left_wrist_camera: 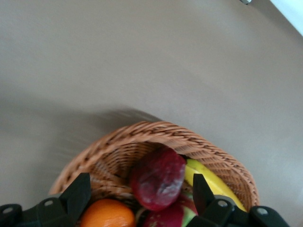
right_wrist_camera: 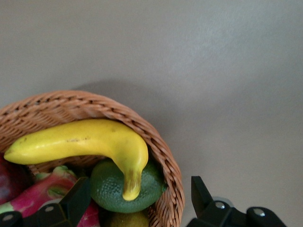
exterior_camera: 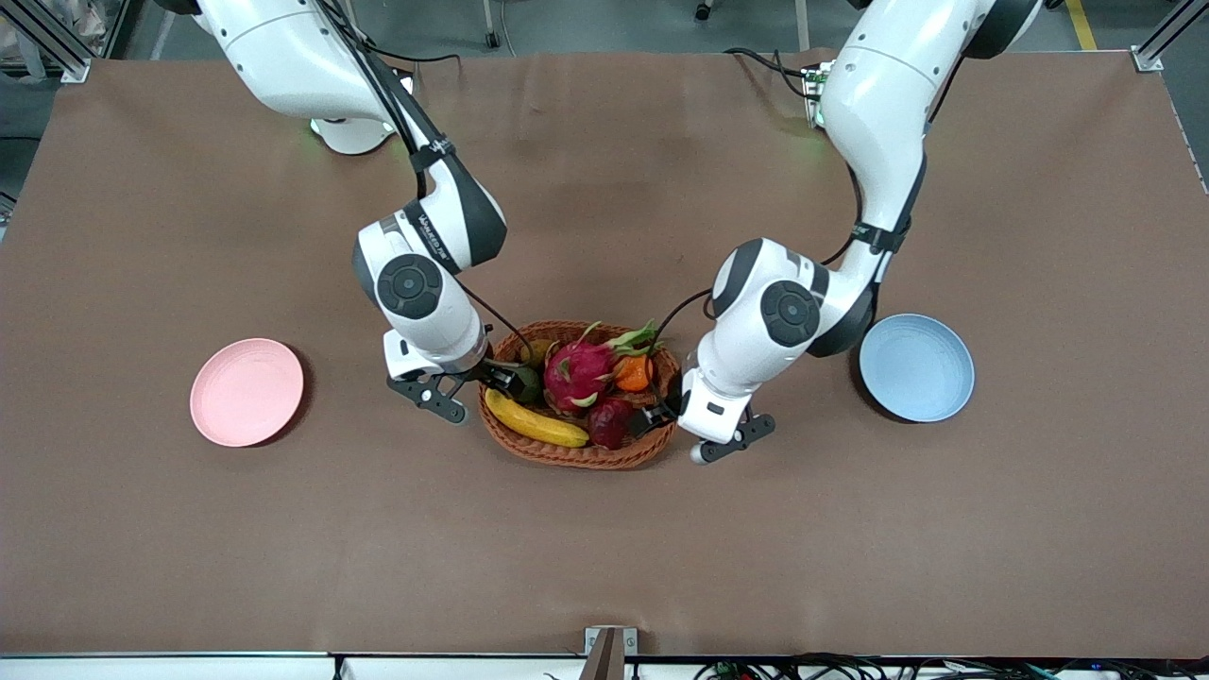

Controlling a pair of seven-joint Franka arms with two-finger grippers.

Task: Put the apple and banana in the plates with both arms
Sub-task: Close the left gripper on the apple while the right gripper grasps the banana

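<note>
Reaching down from their bases, both arms bend to the basket (exterior_camera: 529,444). The left hand (left_wrist_camera: 142,194) is spread around the apple (left_wrist_camera: 157,178), which lies in the basket beside the banana (exterior_camera: 535,421). The right hand (right_wrist_camera: 137,196), also spread, straddles the basket's rim over the banana's tip. The pink plate (exterior_camera: 246,391) and the blue plate (exterior_camera: 916,367) sit well apart toward the bench (exterior_camera: 604,548) ends, bare bench around them.

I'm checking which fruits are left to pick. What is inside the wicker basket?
The wicker basket holds the banana, the apple, a dragon fruit, an orange and a green lime. Whatever lies beneath these fruits is covered.
</note>
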